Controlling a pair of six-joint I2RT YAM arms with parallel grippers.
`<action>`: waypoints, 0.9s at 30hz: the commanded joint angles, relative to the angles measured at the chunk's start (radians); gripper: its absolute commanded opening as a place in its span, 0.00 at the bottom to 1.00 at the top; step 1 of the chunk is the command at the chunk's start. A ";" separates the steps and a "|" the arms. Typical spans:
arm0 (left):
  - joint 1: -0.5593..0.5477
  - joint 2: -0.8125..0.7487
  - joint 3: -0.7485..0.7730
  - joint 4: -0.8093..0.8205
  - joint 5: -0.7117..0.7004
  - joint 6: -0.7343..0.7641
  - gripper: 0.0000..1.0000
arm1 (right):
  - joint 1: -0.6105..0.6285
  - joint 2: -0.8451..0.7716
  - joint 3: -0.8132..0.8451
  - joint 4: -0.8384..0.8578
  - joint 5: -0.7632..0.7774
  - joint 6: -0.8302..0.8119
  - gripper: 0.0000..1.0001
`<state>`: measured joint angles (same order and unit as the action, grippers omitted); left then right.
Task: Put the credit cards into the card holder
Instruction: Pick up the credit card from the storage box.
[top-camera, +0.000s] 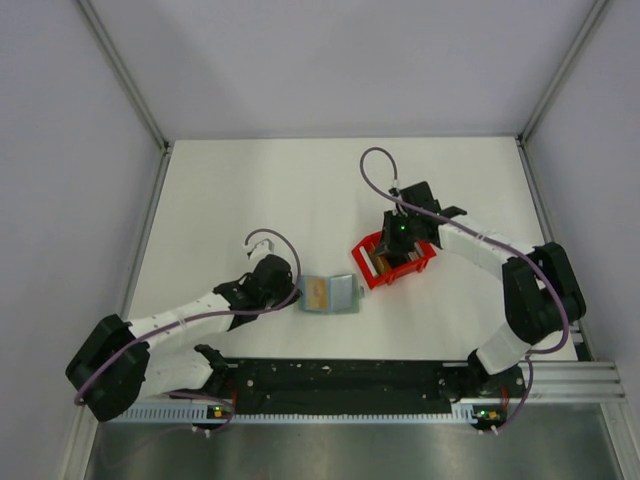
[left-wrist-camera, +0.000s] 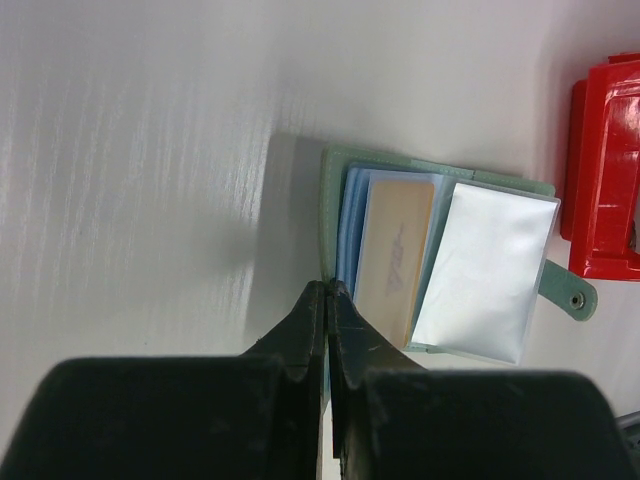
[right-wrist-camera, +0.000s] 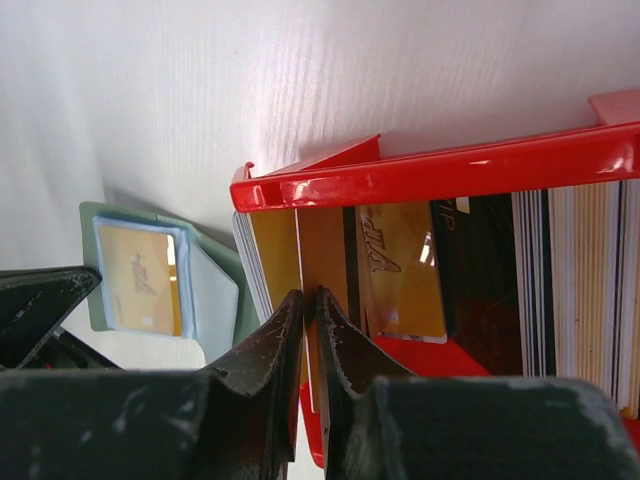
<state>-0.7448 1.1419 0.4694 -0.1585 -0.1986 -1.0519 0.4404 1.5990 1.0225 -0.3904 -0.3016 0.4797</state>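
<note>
Lying open, card holder (top-camera: 330, 294), lengthwise left-right

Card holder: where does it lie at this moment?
In the top view the card holder lies open on the table, between the left tool at its left edge and the red bin to its right.
</note>
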 joint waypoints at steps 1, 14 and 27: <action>0.005 0.002 0.028 0.034 0.001 0.009 0.00 | -0.026 -0.043 0.022 0.016 0.018 -0.016 0.09; 0.007 0.005 0.026 0.033 0.001 0.009 0.00 | -0.028 0.015 0.010 0.005 0.028 -0.036 0.15; 0.007 0.005 0.029 0.027 0.004 0.006 0.00 | -0.026 0.044 0.011 0.002 0.039 -0.059 0.13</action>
<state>-0.7403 1.1419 0.4694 -0.1581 -0.1978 -1.0519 0.4225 1.6367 1.0218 -0.3977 -0.2707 0.4450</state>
